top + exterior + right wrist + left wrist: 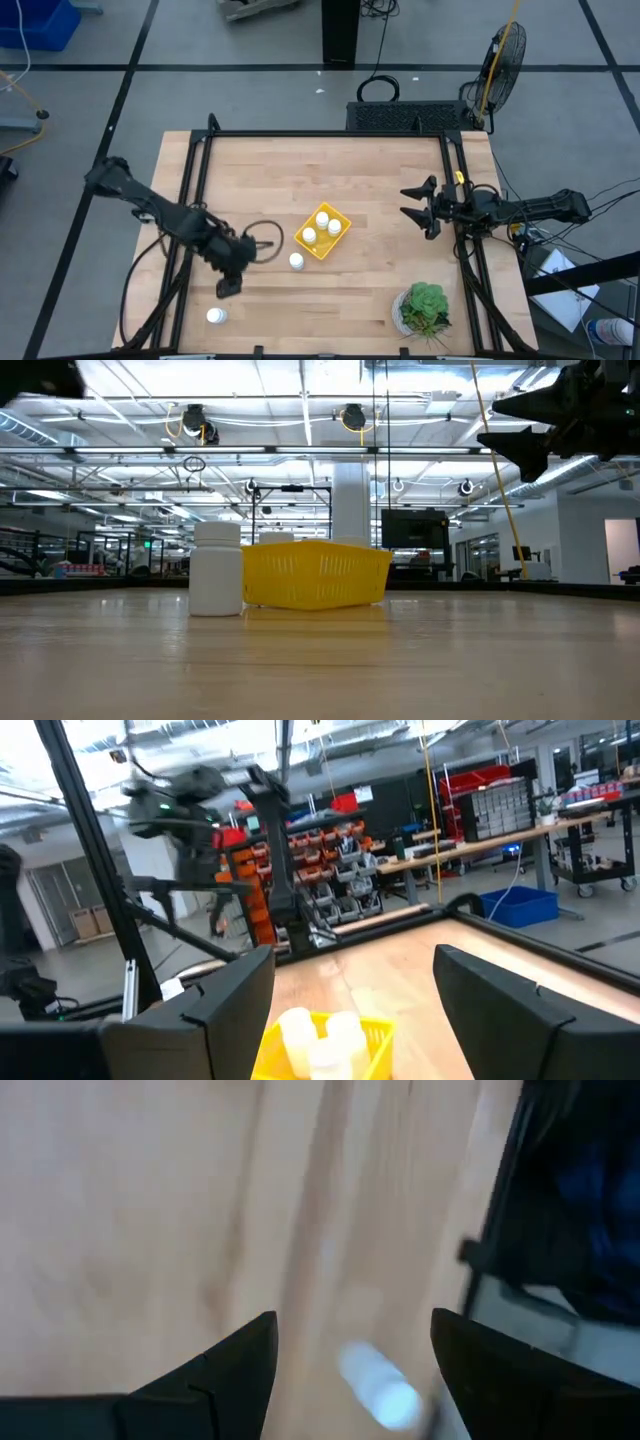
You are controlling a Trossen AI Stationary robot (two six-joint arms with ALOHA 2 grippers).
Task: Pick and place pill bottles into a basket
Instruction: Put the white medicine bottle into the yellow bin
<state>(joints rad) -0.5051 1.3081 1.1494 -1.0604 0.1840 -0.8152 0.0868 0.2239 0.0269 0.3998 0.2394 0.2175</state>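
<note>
Left hand (228, 288) hangs part-open, empty, aimed at the near-left pill bottle (216, 316) standing on the tabletop (380, 180), apparently lining up a pick. Second bottle (296, 261) stands just beside the basket (340, 240), which holds three. Right hand (412, 206) waits open, raised, clear of work.

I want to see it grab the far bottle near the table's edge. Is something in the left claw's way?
Nothing visible. The left gripper hangs open above bare wood, and the lone bottle stands just beyond it, in line with its fingers.
</note>
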